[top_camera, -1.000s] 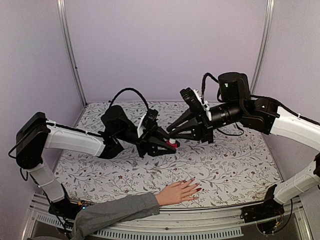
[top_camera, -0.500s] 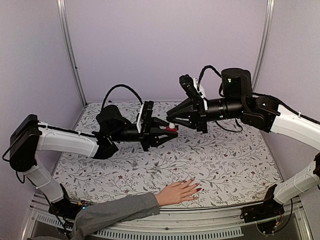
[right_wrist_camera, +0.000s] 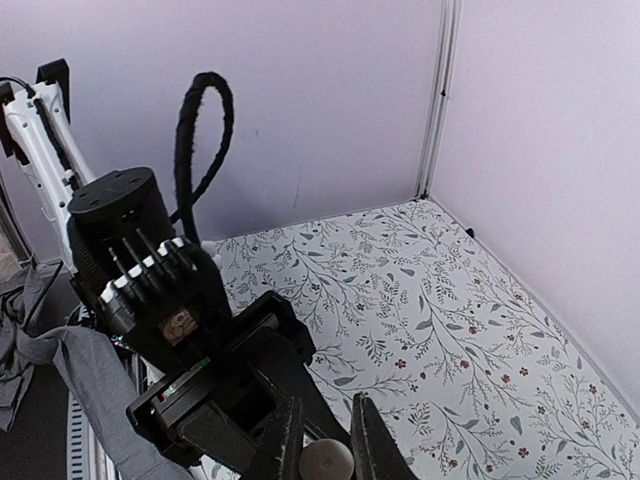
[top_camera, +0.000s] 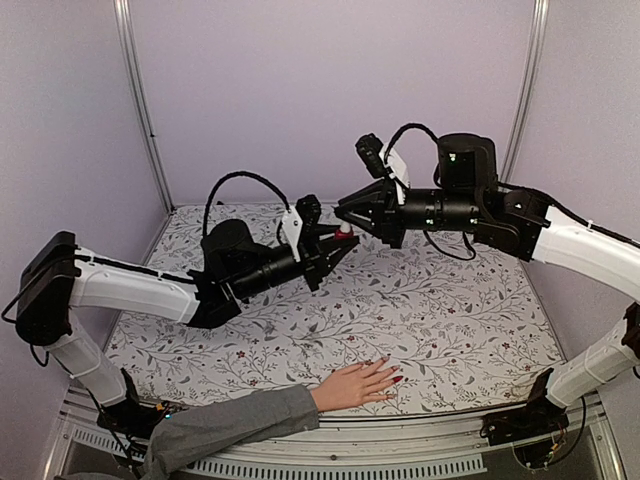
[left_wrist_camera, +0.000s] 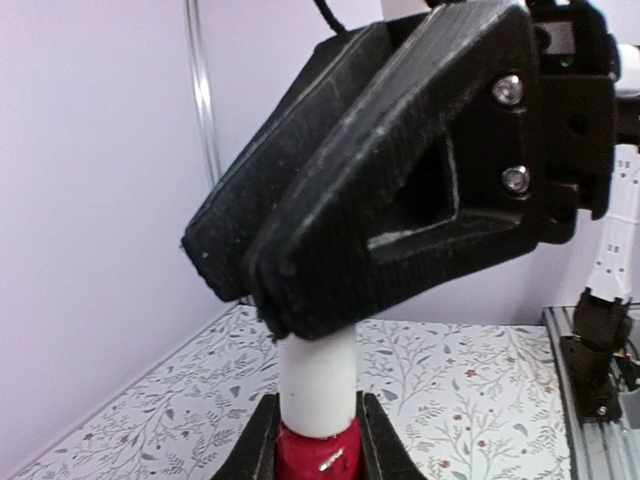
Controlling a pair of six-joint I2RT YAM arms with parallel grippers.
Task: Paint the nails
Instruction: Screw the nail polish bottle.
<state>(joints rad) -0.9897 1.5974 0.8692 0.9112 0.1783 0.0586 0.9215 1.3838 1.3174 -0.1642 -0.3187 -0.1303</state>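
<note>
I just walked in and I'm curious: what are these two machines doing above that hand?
The left gripper clamps a small red bottle in the air above the table, and the right gripper pinches its white cap, apparently to unscrew it. A hand in a grey sleeve lies flat at the table's near edge; some of its nails already look red.

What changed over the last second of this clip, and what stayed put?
Both arms moved the red bottle toward the back of the table. The left gripper is clamped on its body and the right gripper on the white cap. The hand at the near edge and its nails stayed as they were.
</note>
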